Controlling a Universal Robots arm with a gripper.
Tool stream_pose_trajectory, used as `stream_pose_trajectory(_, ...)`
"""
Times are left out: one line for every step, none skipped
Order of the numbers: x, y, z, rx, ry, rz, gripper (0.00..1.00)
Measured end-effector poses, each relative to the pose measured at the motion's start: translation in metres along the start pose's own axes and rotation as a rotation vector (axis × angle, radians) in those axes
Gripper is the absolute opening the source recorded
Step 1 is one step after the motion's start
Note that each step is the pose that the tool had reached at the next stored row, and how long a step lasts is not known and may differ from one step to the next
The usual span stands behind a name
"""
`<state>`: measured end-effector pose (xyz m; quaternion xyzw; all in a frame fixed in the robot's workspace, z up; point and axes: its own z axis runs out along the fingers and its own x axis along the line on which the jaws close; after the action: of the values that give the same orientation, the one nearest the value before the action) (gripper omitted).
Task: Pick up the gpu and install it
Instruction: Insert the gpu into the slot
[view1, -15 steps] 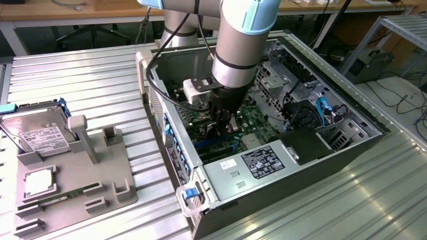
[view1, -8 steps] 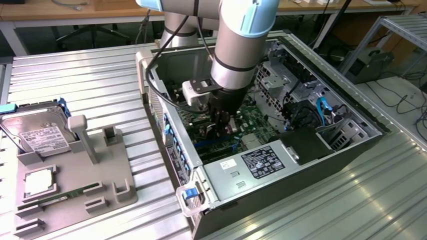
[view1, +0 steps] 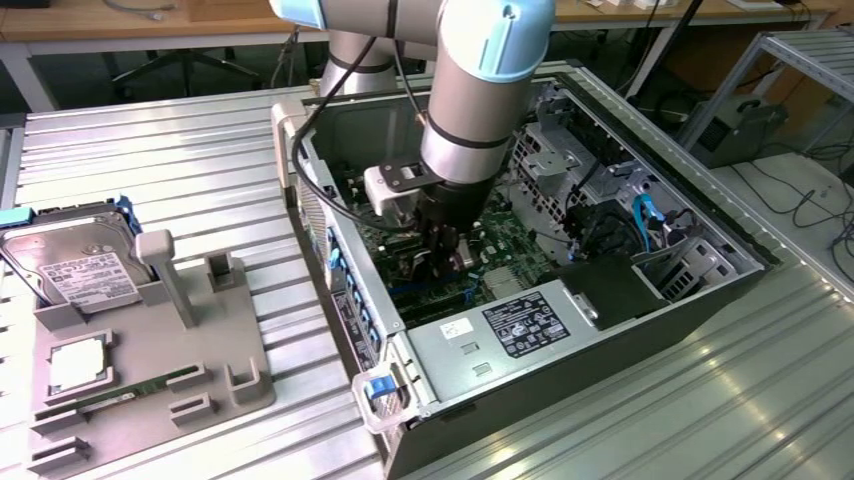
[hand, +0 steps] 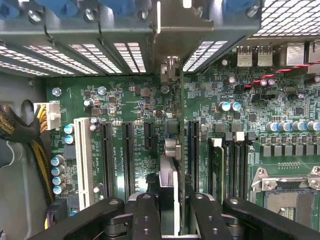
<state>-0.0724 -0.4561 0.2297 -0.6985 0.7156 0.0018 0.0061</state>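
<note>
A: Where is the gpu sitting?
B: Edge-on between the fingers, standing upright over the green motherboard, in line with the long black expansion slots. Its silver end bracket is reaching up toward the case's slotted rear wall.
A: And the fingers?
B: They are pinching the card's thin edge from both sides, the black pads closing on it.
A: Is it seated in a slot?
B: I cannot tell; the lower edge is lying close to the board, but the contact is hidden.
A: What is showing from the exterior view?
B: The gripper is reaching down inside the open computer case, which is lying on its side on the ribbed metal counter. The arm is standing nearly vertical above it.
A: Anything around it?
B: Toward the exterior view's left a grey holder tray is carrying a silver hard drive, a square processor and a narrow green memory stick, all well apart from the case
</note>
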Motion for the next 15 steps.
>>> stream_pose_trajectory(-0.0001,-0.0001,0.0006,0.0003,-0.0011,0.000,0.28)
stream_pose_trajectory(-0.0001,-0.0001,0.0006,0.0003,-0.0012,0.000,0.28)
stream_pose_trajectory(-0.0001,-0.0001,0.0006,0.0003,-0.0013,0.000,0.28)
stream_pose_trajectory(-0.0001,-0.0001,0.0006,0.0003,-0.0012,0.000,0.28)
stream_pose_trajectory(-0.0001,-0.0001,0.0006,0.0002,-0.0012,0.000,0.28)
stream_pose_trajectory(-0.0001,0.0000,0.0010,0.0003,-0.0012,0.000,0.28)
stream_pose_trajectory(-0.0001,0.0003,0.0028,0.0003,-0.0011,0.000,0.28)
stream_pose_trajectory(0.0000,0.0015,0.0048,0.0000,0.0001,0.000,0.28)
stream_pose_trajectory(-0.0001,0.0017,0.0076,0.0002,-0.0007,0.000,0.28)
stream_pose_trajectory(-0.0002,0.0017,0.0083,0.0004,-0.0013,0.000,0.28)
stream_pose_trajectory(-0.0002,0.0018,0.0083,0.0005,-0.0013,0.000,0.28)
stream_pose_trajectory(-0.0002,0.0018,0.0083,0.0004,-0.0012,0.000,0.28)
stream_pose_trajectory(-0.0001,0.0018,0.0083,0.0004,-0.0011,0.000,0.28)
stream_pose_trajectory(-0.0002,0.0018,0.0083,0.0004,-0.0012,0.000,0.28)
stream_pose_trajectory(-0.0002,0.0018,0.0083,0.0004,-0.0012,0.000,0.28)
